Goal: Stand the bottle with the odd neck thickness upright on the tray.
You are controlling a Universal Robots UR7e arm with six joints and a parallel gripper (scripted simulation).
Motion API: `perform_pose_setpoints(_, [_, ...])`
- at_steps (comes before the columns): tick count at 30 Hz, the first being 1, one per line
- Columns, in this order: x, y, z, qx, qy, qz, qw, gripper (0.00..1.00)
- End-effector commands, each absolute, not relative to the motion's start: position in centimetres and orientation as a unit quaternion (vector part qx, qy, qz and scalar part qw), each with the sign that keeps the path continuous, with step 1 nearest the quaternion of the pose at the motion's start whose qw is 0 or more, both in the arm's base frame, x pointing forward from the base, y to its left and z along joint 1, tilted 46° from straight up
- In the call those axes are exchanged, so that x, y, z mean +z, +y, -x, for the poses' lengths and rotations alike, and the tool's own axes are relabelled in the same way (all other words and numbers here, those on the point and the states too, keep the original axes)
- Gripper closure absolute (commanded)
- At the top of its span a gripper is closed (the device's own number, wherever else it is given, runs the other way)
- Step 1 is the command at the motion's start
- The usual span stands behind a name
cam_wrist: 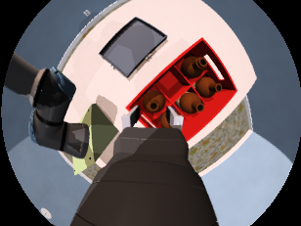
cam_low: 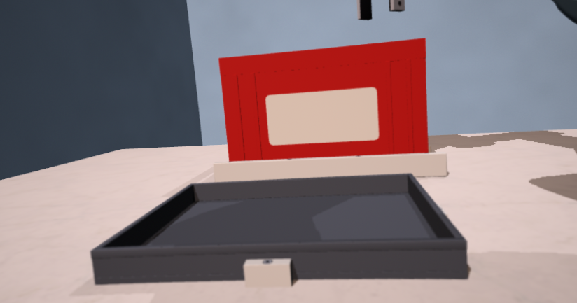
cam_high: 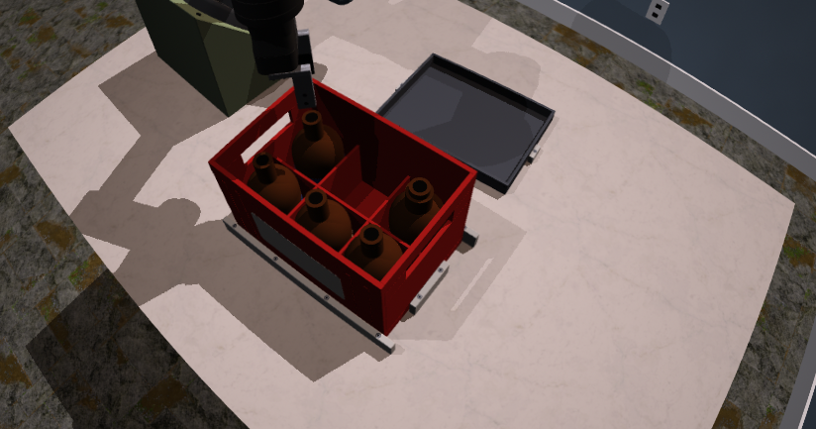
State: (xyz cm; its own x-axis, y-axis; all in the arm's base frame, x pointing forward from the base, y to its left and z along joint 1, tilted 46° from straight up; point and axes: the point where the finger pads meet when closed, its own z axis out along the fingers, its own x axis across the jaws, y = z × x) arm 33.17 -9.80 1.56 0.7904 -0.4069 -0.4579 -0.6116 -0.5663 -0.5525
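Note:
The red crate (cam_high: 362,301) (cam_low: 323,73) (cam_wrist: 215,111) holds several brown bottles and one empty compartment. The rear-right bottle (cam_high: 412,220) (cam_wrist: 192,66) has a wider collar just below its opening; the other necks look plain from here. The rear-left bottle (cam_high: 315,151) (cam_wrist: 152,100) stands in the corner nearest the gripper. My gripper (cam_high: 308,89) (cam_low: 381,14) (cam_wrist: 152,111) is open and empty, above the crate's rear-left end; its fingers are higher than the crate rim. Near it, the front-left bottle (cam_high: 274,187) is partly hidden in the wrist view. The dark tray (cam_high: 467,123) (cam_low: 262,220) (cam_wrist: 131,48) is bare.
A green block-like pedestal (cam_high: 194,65) (cam_wrist: 104,128) stands left of the crate. Pale rails (cam_high: 325,296) (cam_low: 330,166) lie along the crate's foot. A small pale block (cam_low: 267,272) touches the tray's outer edge. The tray lies behind the crate in the top view.

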Motion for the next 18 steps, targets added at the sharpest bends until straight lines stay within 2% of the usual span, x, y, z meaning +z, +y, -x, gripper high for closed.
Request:
perform_pose_setpoints(1, [1.2, -9.5, -33.2, 0.140, 0.292, 0.874, 0.363, 0.00])
perform_pose_setpoints(18, [-0.1, -8.1, -33.1, 0.140, 0.292, 0.874, 0.363, 0.00])
